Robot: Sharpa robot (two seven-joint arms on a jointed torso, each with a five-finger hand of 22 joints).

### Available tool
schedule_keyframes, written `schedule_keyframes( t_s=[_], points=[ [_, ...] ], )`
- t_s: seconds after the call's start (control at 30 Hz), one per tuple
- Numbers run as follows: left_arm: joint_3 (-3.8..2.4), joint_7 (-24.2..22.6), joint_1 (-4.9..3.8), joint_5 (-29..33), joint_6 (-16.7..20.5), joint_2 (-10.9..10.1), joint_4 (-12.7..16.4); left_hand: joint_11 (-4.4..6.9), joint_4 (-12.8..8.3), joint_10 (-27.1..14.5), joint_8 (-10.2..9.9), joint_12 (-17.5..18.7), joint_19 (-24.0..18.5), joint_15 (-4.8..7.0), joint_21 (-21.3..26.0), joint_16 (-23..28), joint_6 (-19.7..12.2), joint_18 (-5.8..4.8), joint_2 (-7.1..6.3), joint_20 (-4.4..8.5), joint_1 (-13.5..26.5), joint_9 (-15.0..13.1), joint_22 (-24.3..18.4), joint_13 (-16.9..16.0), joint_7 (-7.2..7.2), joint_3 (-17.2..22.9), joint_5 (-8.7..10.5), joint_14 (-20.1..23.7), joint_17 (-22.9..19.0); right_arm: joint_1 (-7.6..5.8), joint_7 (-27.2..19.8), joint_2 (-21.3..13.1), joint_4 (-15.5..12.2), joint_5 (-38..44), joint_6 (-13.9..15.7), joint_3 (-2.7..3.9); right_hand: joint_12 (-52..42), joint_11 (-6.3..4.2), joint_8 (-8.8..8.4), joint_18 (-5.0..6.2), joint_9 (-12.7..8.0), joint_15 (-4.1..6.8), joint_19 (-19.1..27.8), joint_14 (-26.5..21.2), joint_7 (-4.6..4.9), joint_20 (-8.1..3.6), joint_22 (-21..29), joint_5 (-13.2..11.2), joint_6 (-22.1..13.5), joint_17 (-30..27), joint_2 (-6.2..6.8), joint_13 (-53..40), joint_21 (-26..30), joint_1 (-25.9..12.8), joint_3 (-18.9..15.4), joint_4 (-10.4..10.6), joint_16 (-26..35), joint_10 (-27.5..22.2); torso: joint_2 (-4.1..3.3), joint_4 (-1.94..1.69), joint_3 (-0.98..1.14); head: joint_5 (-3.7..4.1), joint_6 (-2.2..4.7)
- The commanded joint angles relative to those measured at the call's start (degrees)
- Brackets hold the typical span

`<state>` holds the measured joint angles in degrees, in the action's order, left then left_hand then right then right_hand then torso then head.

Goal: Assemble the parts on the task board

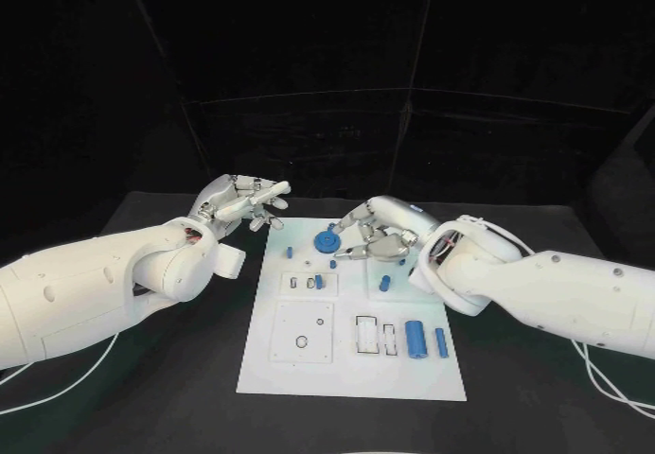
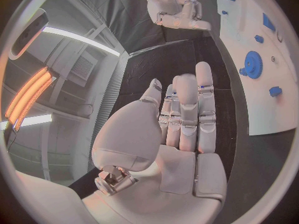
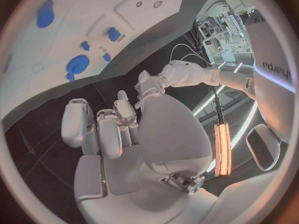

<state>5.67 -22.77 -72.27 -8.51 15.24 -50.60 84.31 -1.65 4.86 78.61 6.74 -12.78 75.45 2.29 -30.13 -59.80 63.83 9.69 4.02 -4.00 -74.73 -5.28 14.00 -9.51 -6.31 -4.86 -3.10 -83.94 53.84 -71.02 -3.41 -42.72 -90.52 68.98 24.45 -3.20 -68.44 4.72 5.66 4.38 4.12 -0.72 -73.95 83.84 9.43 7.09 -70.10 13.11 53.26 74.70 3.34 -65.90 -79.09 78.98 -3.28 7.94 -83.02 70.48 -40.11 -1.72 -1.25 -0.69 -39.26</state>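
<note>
Nearby, blue gear (image 1: 327,240) between both empty robot hands, task board (image 1: 274,375) below

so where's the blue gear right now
In the head view the blue gear stands at the far end of the white board, just beside the right hand.

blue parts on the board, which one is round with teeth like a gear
The blue gear at the far end of the task board, close to the right hand. The other blue parts are small pegs or plain cylinders, such as the long cylinder.

Black table (image 1: 164,397), dark backdrop (panelled), ceiling strip lights (image 2: 81,40)
</note>
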Motion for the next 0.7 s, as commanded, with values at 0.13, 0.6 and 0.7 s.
schedule_keyframes(
  t_s=[0.13, 0.6, 0.7],
  points=[
    [-0.09, 23.9, -2.42, -21.6, -11.3, 0.1, 0.1, 0.95, 1.8, 2.3, 1.6, -7.5, 6.0, 1.01, -22.1, -24.9, 0.9, -2.12, -0.18, 1.37, 2.0, -1.9, 23.7, -7.8, 1.26, -1.5, 0.33, -5.2, 29.0, -2.99, -7.2, -4.2, 1.1, -21.7, -4.1, 0.16, 24.9, -0.26, 0.63, 6.07, -0.2, 0.13, 23.2, -13.4, 0.28, -0.15, 29.0, 1.3, 0.8, -36.5, -2.44, 23.9, 22.8, 5.7, 2.0, -1.9, 30.5, -14.5, 1.38, -0.10, 0.08, 0.55, -0.36],
    [3.10, 48.7, -8.12, -39.2, -23.4, 6.3, -1.5, 1.49, 8.8, -4.7, 8.0, -33.7, 8.6, 1.46, -44.1, -30.2, -1.9, -5.11, 1.66, 1.77, 5.9, -9.2, 50.4, -35.0, 1.76, -6.1, 0.18, -6.1, 36.2, -4.85, -10.4, -6.5, 6.3, -34.0, -6.8, 0.19, 46.2, -0.99, -0.41, 6.13, -0.3, 0.74, 19.0, -8.5, -0.63, -0.48, 38.4, 0.0, 5.3, -47.0, -0.69, 45.0, 36.3, 7.7, 6.5, -1.1, 54.5, -2.9, 2.68, -0.19, 0.58, 0.10, -1.38],
    [4.05, 50.1, -8.62, -41.4, -24.2, 7.9, -2.2, 1.77, 10.3, -3.6, 9.7, -39.6, 8.9, 1.73, -45.3, -30.2, -2.0, -5.38, 1.58, 1.87, 6.7, -10.8, 52.1, -40.9, 2.05, -7.4, 0.18, -6.1, 36.2, -4.91, -10.4, -6.2, 7.1, -34.1, -6.7, 0.19, 47.1, -0.94, -0.69, 6.13, -0.3, 0.71, 18.5, -7.8, -0.60, -0.53, 38.8, 0.0, 5.5, -47.1, -0.50, 45.7, 37.0, 7.4, 6.7, -0.8, 55.7, -2.1, 2.75, -0.12, 0.60, -0.14, -1.35]
  ],
)
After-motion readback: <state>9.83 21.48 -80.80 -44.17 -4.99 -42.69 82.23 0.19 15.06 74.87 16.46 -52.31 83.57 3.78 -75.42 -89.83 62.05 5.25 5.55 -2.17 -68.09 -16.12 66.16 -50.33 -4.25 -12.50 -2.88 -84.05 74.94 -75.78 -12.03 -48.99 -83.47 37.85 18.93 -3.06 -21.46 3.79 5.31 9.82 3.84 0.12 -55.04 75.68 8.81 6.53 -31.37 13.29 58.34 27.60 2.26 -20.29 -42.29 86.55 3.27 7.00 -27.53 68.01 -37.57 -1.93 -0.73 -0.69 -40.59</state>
